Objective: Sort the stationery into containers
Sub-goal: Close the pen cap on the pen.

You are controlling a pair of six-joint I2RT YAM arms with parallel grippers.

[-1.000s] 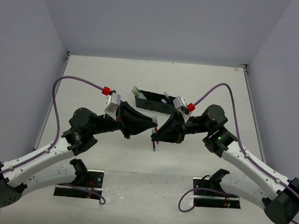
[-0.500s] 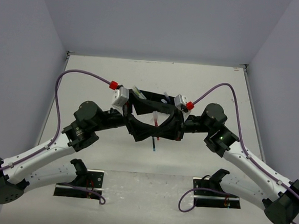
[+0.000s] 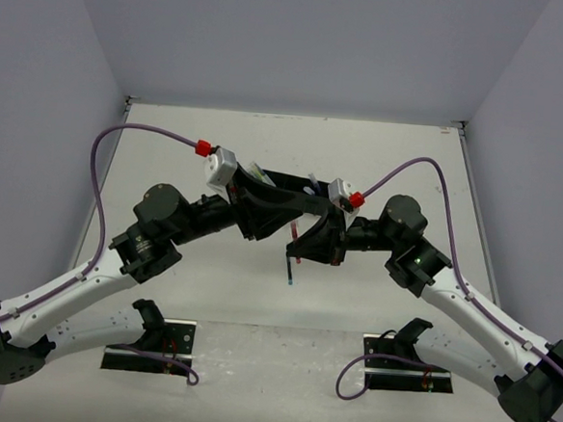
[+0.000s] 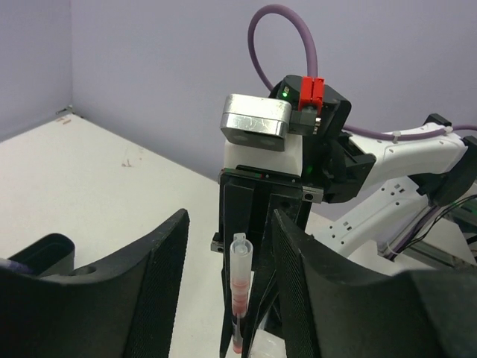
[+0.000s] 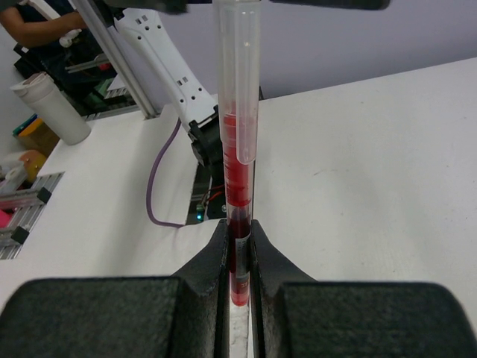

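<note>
Out over the middle of the bench (image 3: 170, 140), the right fingers (image 5: 205, 280) are pinched tight on the lower barrel of a red pen (image 5: 237, 149). From the right wrist the pen's long axis runs straight toward 12 o'clock. The red ink section sits just above the grip and the clear capped end points away at the far tip. The left wrist view shows the same pen (image 4: 238, 298) standing upright with its clear end on top, and the other arm's wrist and camera close behind it. It also shows something the right wrist shows only in part: the left fingers (image 4: 160, 287) stand about half apart on either side of the pen, with a gap on each side, so they hold nothing. From overhead the pen (image 3: 298, 255) shrinks to a short red streak between the two black arm ends. The left fingers (image 3: 267, 210) are at its 10 o'clock and the right fingers (image 3: 315, 240) reach in from 4 o'clock. That high view also takes in the black tray (image 3: 288, 181) just beyond, at 12 o'clock, with a few pens sticking up out of it. It also shows a dark pen with a blue tip (image 3: 288, 272) lying on the bench at 6 o'clock of the held one, its length running roughly 12 to 6.
</note>
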